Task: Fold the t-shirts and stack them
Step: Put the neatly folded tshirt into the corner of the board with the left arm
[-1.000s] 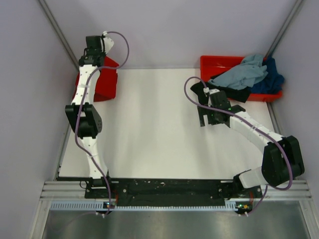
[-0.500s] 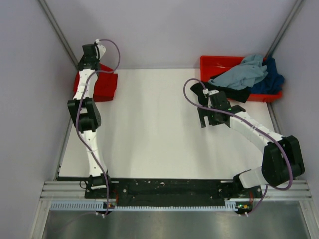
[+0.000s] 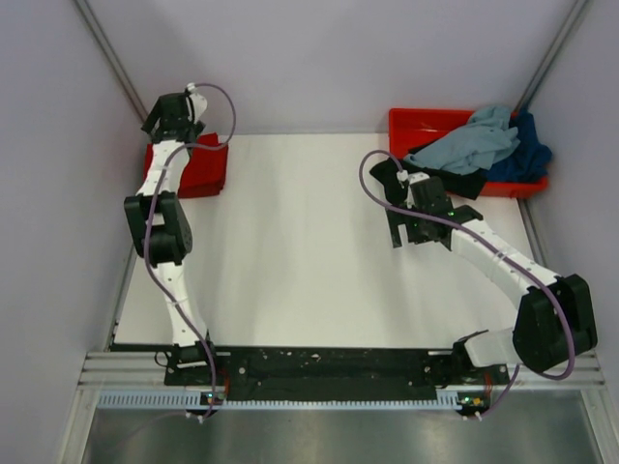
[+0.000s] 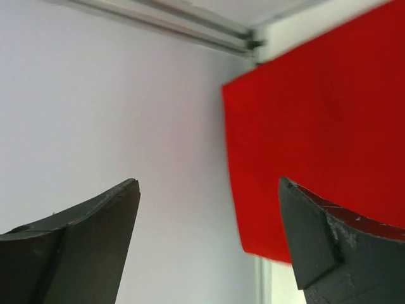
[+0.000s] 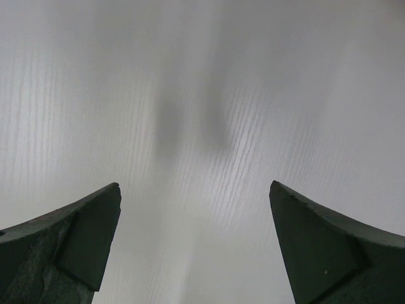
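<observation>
A bright red folded t-shirt [image 3: 198, 166] lies at the table's back left corner; in the left wrist view the same t-shirt [image 4: 329, 114] fills the right side. My left gripper [image 3: 162, 121] hangs above its far left edge, by the wall. That gripper [image 4: 207, 183] is open with nothing between its fingers. More t-shirts, grey-blue [image 3: 469, 143], black [image 3: 462, 182] and dark blue [image 3: 530, 155], are heaped in the red tray [image 3: 416, 121] at the back right. My right gripper [image 3: 411, 238] hovers over bare table in front of the tray. In its own view the right gripper [image 5: 195, 185] is open and empty.
Pale walls close in the table on the left [image 3: 58, 193], back and right. The white table top [image 3: 290, 242] stretches between the two arms. A metal rail [image 3: 329, 367] with both arm bases runs along the near edge.
My left gripper has gone from shut to open and has swung slightly left and lower over the red t-shirt. The right arm has barely shifted.
</observation>
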Controlling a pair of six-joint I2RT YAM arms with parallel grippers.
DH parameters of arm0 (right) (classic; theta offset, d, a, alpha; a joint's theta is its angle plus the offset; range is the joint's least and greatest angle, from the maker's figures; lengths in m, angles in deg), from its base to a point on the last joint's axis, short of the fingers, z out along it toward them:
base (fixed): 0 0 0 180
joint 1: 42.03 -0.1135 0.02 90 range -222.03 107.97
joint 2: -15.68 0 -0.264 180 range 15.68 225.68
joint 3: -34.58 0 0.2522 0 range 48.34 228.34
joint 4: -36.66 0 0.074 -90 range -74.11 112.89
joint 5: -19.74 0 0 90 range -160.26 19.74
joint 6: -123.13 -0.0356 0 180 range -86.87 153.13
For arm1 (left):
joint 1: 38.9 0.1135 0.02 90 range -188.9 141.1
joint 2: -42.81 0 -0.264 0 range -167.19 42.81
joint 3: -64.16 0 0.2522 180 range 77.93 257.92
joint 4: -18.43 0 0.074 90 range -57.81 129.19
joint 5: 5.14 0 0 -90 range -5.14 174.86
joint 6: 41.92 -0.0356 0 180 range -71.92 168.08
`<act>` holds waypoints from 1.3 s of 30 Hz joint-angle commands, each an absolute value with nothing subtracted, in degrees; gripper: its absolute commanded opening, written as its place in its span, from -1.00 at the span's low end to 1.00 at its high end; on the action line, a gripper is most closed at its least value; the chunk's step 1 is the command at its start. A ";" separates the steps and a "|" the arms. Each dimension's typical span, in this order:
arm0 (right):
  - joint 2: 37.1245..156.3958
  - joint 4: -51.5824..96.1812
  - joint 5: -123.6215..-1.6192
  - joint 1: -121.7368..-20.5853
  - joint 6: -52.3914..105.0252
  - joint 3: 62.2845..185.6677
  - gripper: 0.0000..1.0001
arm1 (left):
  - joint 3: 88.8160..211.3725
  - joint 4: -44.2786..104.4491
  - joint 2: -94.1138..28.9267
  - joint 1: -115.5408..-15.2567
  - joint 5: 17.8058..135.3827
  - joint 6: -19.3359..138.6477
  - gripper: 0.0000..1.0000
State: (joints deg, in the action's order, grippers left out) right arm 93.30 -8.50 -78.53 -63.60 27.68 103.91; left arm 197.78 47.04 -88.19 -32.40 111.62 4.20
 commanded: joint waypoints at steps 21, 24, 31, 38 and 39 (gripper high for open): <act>80.29 6.10 -81.24 -62.95 25.40 90.11 0.97 | 133.17 50.94 -40.35 -55.77 73.44 21.36 0.97; 77.21 9.96 -82.56 -62.95 24.17 86.15 0.97 | 122.18 41.63 -35.08 -55.77 73.78 21.53 0.97; 70.00 16.56 -85.37 -62.95 23.11 78.15 0.97 | 104.21 18.32 -25.22 -55.60 79.05 23.03 0.97; 63.85 21.57 -88.80 -63.04 22.06 72.08 0.97 | 105.52 18.39 -26.53 -55.60 79.93 26.72 0.98; 62.97 22.19 -89.24 -62.95 22.23 71.55 0.97 | 105.35 18.22 -26.97 -55.60 80.11 26.37 0.98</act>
State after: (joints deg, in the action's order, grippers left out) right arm 66.99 16.04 -86.18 -63.60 23.35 73.05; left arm 104.43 23.98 -26.68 -55.81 78.90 24.68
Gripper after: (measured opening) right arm 0.987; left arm 0.987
